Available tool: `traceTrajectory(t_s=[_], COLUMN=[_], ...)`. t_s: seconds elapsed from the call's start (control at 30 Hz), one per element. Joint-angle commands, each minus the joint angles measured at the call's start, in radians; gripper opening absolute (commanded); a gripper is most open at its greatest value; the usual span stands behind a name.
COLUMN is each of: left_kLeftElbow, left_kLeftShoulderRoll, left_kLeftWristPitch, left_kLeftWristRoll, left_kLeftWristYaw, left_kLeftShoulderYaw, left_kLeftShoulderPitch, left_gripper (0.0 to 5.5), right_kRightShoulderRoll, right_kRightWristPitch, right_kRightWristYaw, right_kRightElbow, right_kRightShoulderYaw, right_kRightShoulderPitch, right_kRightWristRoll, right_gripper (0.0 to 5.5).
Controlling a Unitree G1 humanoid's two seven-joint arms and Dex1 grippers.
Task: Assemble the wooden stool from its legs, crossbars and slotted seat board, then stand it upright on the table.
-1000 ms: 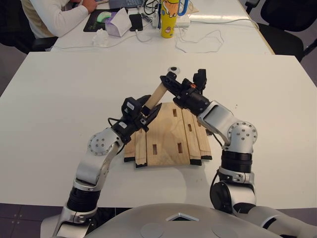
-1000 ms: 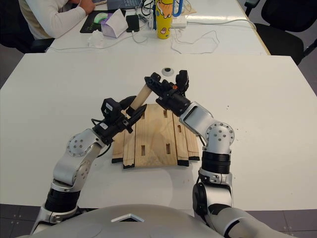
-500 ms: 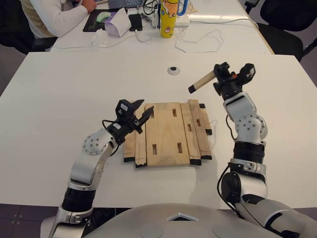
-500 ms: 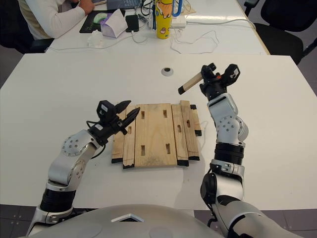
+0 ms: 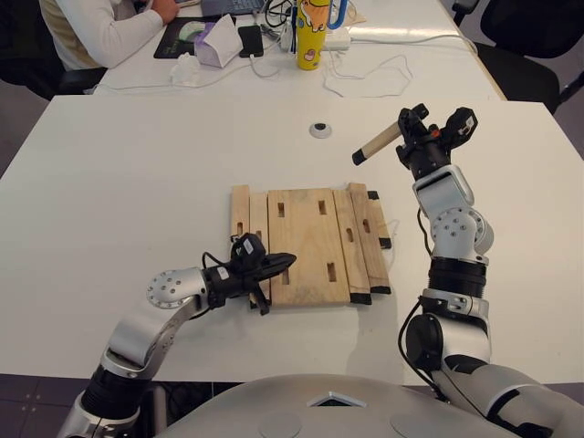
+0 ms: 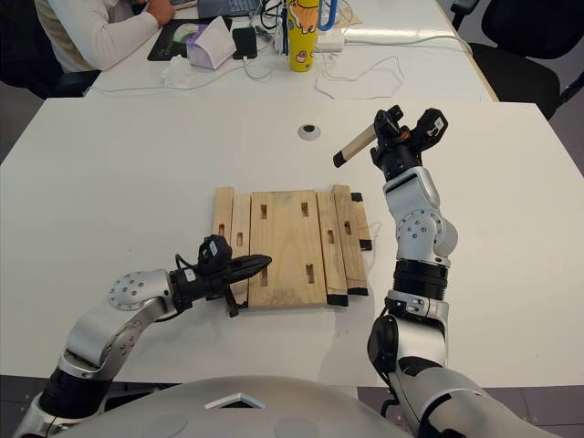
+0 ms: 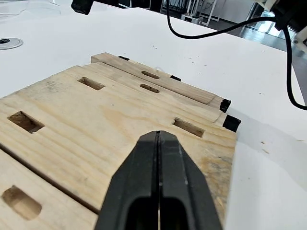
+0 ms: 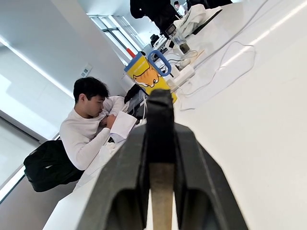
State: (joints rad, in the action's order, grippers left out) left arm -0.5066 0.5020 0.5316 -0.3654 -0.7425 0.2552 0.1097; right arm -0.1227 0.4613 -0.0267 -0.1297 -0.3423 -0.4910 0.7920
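Right eye view: right jaws clamp a crossbar (image 6: 354,146) aloft; left jaws closed above seat board (image 6: 287,242).

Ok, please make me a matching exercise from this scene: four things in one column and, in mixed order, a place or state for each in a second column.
Things
1. short crossbar
2. seat board
3. left claw
4. yellow mug

Places or states
A. lying flat on the near table
B. standing on the far table
C. held in the air by the right claw
D. shut, low over the boards' near edge

Pairs: 1-C, 2-A, 3-D, 4-B
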Motion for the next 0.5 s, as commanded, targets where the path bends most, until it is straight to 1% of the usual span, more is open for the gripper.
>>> traceTrajectory(t_s=[0.03,0.17,0.3,0.37,0.5], left_kLeftElbow=[-0.044,-0.072,-0.079,-0.07,-0.024], left_kLeftShoulderRoll=[0.066,0.107,0.127,0.136,0.136], left_kLeftWristPitch=[0.023,0.05,0.093,0.087,0.055], left_kLeftWristRoll=[0.01,-0.004,-0.034,-0.033,-0.008], left_kLeftWristYaw=[-0.053,-0.098,-0.117,-0.124,-0.118], left_kLeftShoulderYaw=[0.049,0.095,0.111,0.119,0.13], left_kLeftShoulderPitch=[-0.017,-0.002,0.017,0.036,0.071], left_gripper=[0.0,0.0,0.0,0.0,0.0], right_kRightShoulderRoll=[0.001,-0.008,-0.059,-0.095,-0.119], right_kRightWristPitch=[0.015,0.015,0.026,0.044,0.136], right_kRightWristYaw=[0.011,0.033,0.127,0.162,0.175], right_kRightElbow=[0.0,0.005,0.082,0.157,0.355], right_kRightShoulderYaw=[-0.003,0.006,0.068,0.095,0.124], right_kRightShoulderPitch=[-0.016,-0.015,0.029,0.079,0.235], right_kRightWristRoll=[-0.012,-0.025,-0.078,-0.101,-0.072], right_gripper=[0.43,0.43,0.43,0.43,0.43])
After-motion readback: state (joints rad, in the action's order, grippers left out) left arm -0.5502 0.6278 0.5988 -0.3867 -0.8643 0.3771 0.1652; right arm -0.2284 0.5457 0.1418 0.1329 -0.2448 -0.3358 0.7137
